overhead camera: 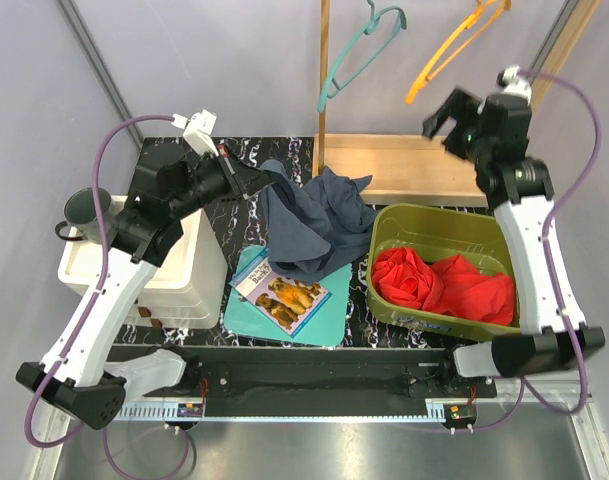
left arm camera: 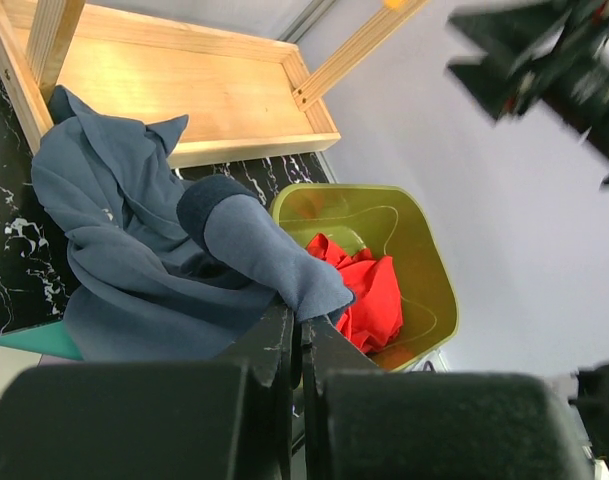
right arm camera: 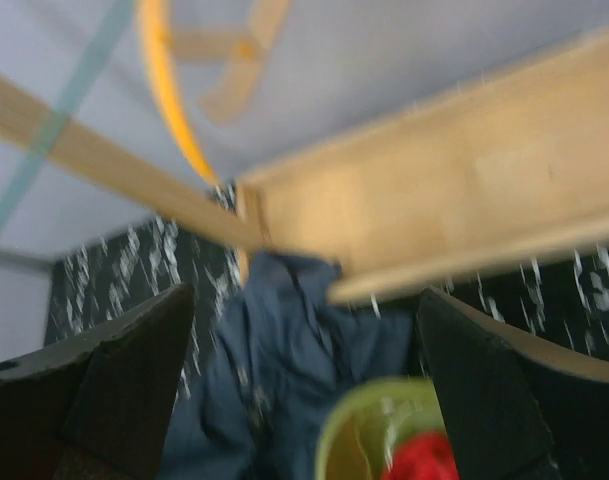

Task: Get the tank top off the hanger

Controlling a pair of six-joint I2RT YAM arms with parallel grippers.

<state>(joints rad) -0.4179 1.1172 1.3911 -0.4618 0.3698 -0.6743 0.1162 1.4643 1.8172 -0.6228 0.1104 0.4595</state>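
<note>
Black marbled counter [overhead camera: 294, 150], pale lilac walls all round. The left end effector [left arm camera: 299, 330] is squeezed fully closed with a fold of the dark blue tank top [overhead camera: 314, 225] pinched at its tips. The rest of the top sits in a crumpled heap on the counter, partly over a teal mat [overhead camera: 324, 320], just in front of the wooden rack [overhead camera: 414, 165]. The right end effector [right arm camera: 304, 300] is up in the air near the orange hanger [overhead camera: 454, 45], fingers spread wide and gripping nothing, above the green bin [overhead camera: 384, 225] of red cloth [overhead camera: 439, 280].
</note>
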